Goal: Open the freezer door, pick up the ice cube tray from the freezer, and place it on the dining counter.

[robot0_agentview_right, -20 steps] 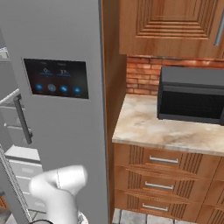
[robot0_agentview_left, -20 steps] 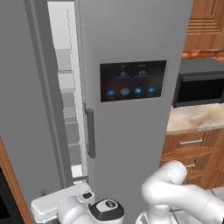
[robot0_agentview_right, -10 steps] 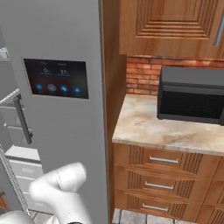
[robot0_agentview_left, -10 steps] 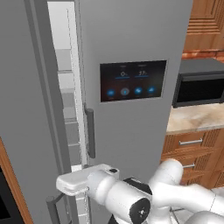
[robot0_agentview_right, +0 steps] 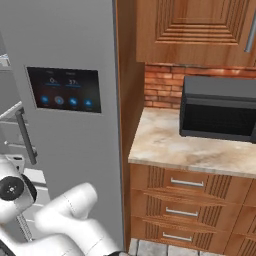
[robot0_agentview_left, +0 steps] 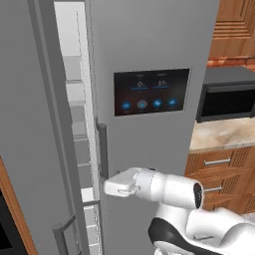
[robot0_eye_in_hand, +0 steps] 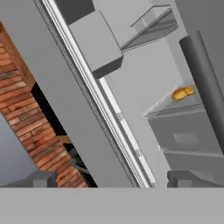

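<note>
Beside the touchscreen door (robot0_agentview_left: pixel 149 99), you see the freezer door (robot0_agentview_left: pixel 30 124) swung partly ajar, grey shelves showing in the freezer (robot0_agentview_left: pixel 79 129) gap. Your gripper (robot0_eye_in_hand: pixel 111 178) points into that gap, jaws spread wide, holding nothing.

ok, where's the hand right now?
In the left base view the hand sits low at centre, at the freezer's open gap, just below the touchscreen door's bar handle.
</note>
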Motion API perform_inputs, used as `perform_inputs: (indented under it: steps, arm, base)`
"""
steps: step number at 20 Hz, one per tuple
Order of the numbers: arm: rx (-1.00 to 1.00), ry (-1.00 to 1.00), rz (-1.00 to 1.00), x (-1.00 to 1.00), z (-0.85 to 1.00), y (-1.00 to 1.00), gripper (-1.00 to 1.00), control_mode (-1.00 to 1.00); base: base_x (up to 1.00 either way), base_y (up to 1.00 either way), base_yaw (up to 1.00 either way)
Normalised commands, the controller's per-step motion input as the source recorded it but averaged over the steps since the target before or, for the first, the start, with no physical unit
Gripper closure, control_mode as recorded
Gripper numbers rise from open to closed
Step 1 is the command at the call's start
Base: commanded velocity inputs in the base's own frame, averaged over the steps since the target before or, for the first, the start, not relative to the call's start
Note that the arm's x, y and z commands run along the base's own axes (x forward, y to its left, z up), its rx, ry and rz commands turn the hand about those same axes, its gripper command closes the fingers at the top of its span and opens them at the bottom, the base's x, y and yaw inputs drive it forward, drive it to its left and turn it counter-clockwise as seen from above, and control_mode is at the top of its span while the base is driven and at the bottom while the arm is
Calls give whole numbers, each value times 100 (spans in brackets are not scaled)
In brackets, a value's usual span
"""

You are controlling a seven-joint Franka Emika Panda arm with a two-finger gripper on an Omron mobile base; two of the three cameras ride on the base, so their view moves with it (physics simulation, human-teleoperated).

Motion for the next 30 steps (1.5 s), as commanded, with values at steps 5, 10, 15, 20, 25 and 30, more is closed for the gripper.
perform_inputs:
  steps: [5,10,15,20,25,30]
  arm:
    - [0,-11,31,54,0,-7,-100,-100]
    - [0,-16,30,10,0,-13,-100,-100]
    - [-4,-35,21,0,-1,2,-100,-100]
    - [0,-14,12,1,8,10,-100,-100]
    - [2,0,8,42,13,6,-100,-100]
    - [0,0,7,49,0,6,-100,-100]
  base:
    - [0,0,0]
    - [0,0,0]
    - [0,0,0]
    - [0,0,0]
    - [0,0,0]
    - [0,0,0]
